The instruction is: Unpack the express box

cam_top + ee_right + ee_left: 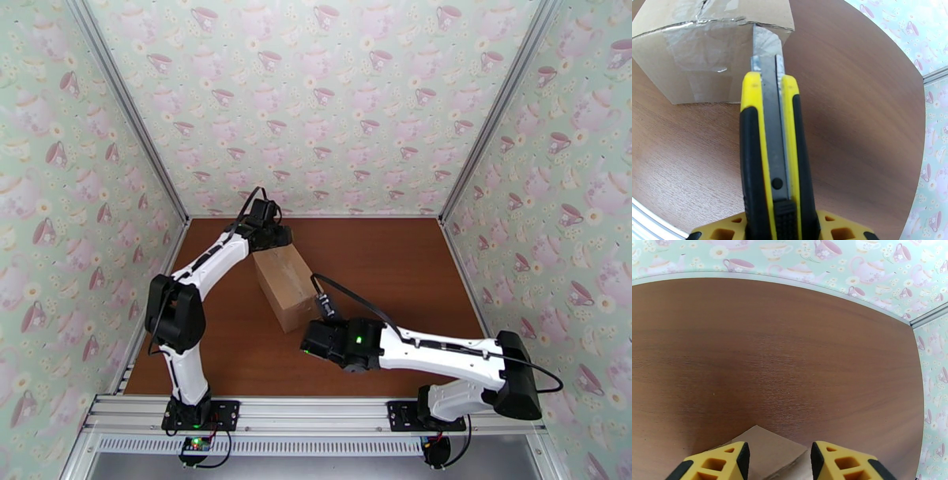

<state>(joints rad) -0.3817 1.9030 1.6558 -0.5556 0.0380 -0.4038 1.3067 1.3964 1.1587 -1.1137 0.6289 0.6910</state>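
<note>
**Knife blade at the taped end of the carton**

From the overhead camera I see the express box [286, 286], a plain brown rectangular cardboard carton, lying slantwise just left of centre on the brown wood-grain table [395, 260]. Its long axis runs from upper left to lower right. Its flaps are down.

My right gripper [316, 341] sits at the carton's lower end, in the lower middle of the frame. On its wrist camera the yellow fingers [841, 229] are clamped on a yellow-and-black utility knife [770, 150], which runs straight up the centre of the picture. The knife's steel blade [767, 51] is extended. Its tip meets the top edge of the carton's end face, at the upper left of that view. Clear packing tape [699, 47] covers that face, wrinkled and torn along the seam.

My left gripper [272, 235] is at the carton's upper end. On its wrist camera the two yellow fingers [723, 461] stand apart at the bottom edge, with a corner of cardboard showing in the gap. They clamp nothing that I can make out, and I cannot tell whether they press on the carton.
</note>
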